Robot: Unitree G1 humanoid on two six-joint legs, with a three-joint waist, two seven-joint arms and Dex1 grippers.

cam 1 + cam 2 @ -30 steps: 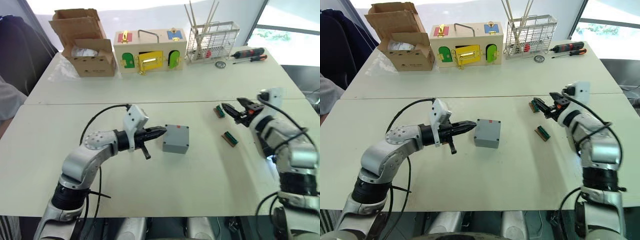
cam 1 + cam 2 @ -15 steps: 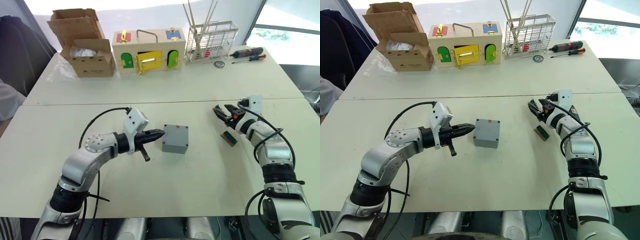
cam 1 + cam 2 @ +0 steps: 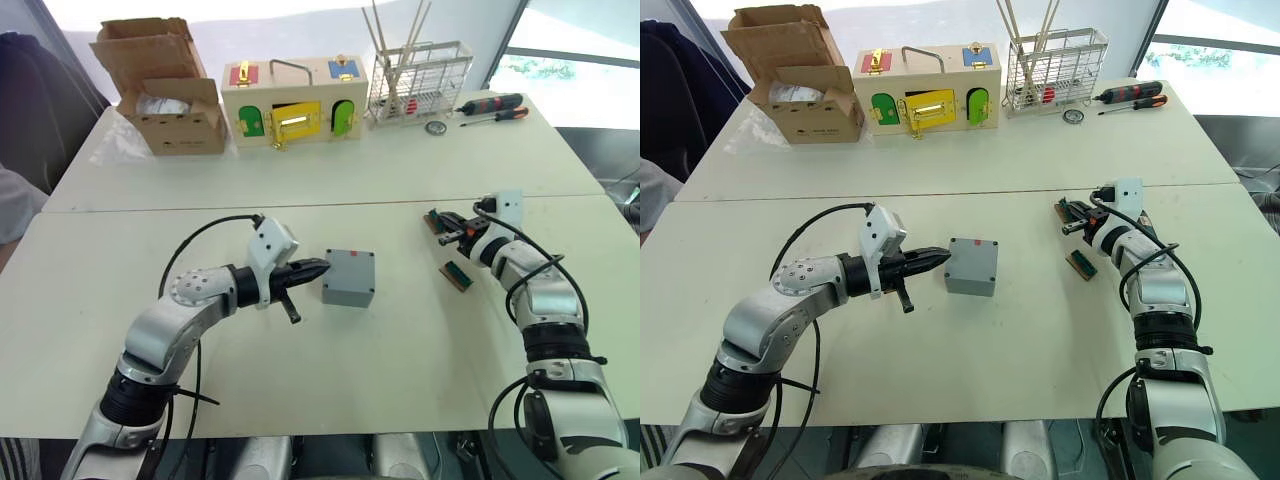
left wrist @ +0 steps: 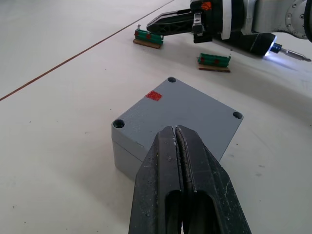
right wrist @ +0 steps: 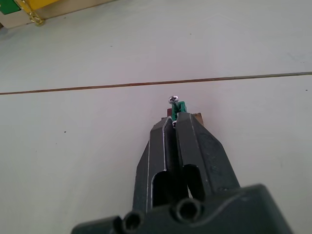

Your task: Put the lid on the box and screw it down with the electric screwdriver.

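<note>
Left gripper (image 4: 176,134) pressed closed, tips at the left edge of the box (image 3: 349,277), mid-table, lid (image 4: 187,105) on, red mark toward the far side. Right gripper (image 5: 174,122) closed at a green terminal block (image 3: 437,219); second block (image 3: 458,275) near, off to the box's right.

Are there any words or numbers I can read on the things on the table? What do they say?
No text here can be read.
Cardboard box: small dark print on its front, too small to read.
Grey box: a red mark on top, plain red, with no letters or numbers to make out.
</note>
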